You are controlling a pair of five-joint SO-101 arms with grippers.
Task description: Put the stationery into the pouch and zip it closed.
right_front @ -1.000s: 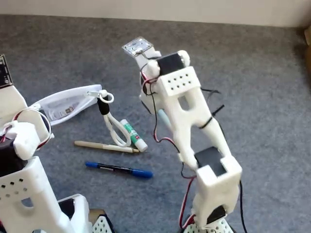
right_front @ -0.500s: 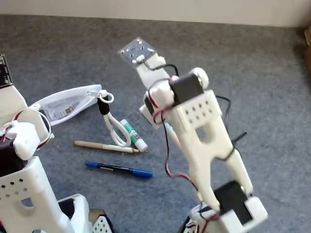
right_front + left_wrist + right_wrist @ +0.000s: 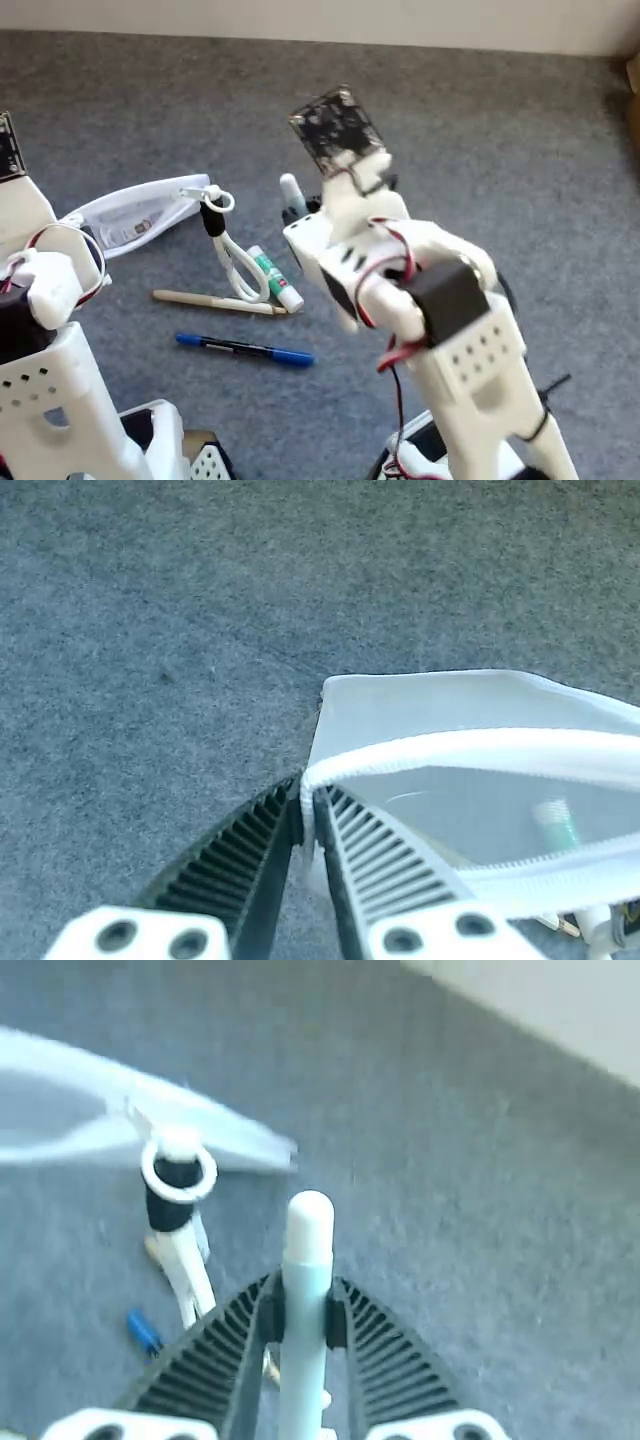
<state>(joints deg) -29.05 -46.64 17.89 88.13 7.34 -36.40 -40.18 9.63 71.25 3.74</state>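
Grey carpet lies under both my arms. My right gripper, pinching a white pen, has just swung up and turned toward the pouch, whose edge my left gripper pinches. Putting the pen in seems next.

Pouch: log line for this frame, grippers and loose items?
left gripper: shut on white translucent zip pouch | right gripper: shut on pale teal white-capped marker | loose: blue pen, wooden pencil, white-green glue stick
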